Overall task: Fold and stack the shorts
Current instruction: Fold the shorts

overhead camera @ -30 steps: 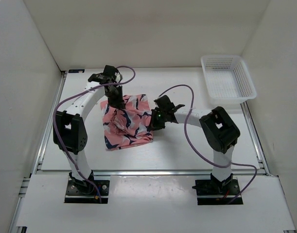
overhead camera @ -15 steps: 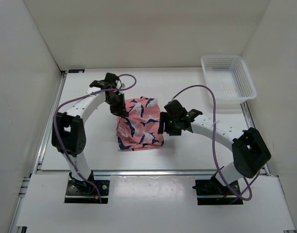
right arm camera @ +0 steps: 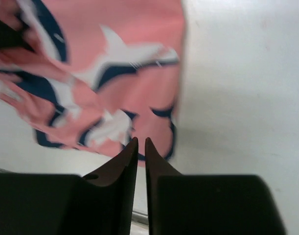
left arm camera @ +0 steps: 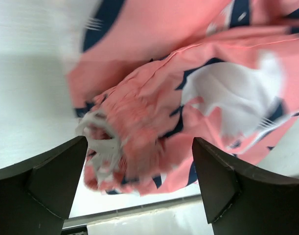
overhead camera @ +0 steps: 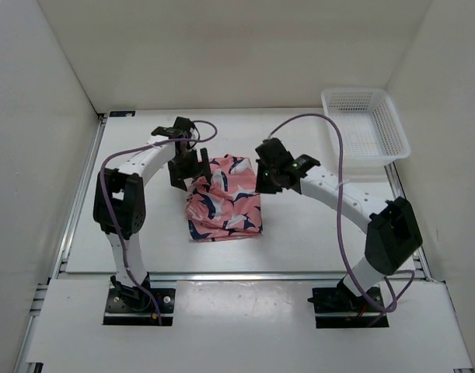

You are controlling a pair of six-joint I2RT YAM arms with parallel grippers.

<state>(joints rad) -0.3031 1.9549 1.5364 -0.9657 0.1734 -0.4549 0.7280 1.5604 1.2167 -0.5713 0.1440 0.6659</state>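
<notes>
- shorts [overhead camera: 224,203] noted as a crumpled, partly folded bundle lying on the desk [overhead camera: 307,233], about midway between the two arms; gathered waistband seen bunched at the left wrist view's centre
- white mesh basket [overhead camera: 392,130] set at the far right corner of the desk, well apart from the shorts; nothing seen in it
- purple cables [overhead camera: 334,155] looped above each arm; the right one arches between the shorts and the basket; white walls enclose the desk on three sides
- left gripper [left arm camera: 139,142] placed at the bundle's far left corner; jaws held wide apart, fabric seen beyond and between them but not clamped
- right gripper [right arm camera: 139,141] placed at the bundle's far right corner; jaws drawn nearly together, only a thin slit left; no fabric seen in it; bare desk to their right
- against the view a second ago: bundle found shifted rightward, toward the desk's middle, and more compact; the left gripper, then higher up over the far edge of the fabric, now off to the corner; right arm now stretched out, its elbow swung out to the right
</notes>
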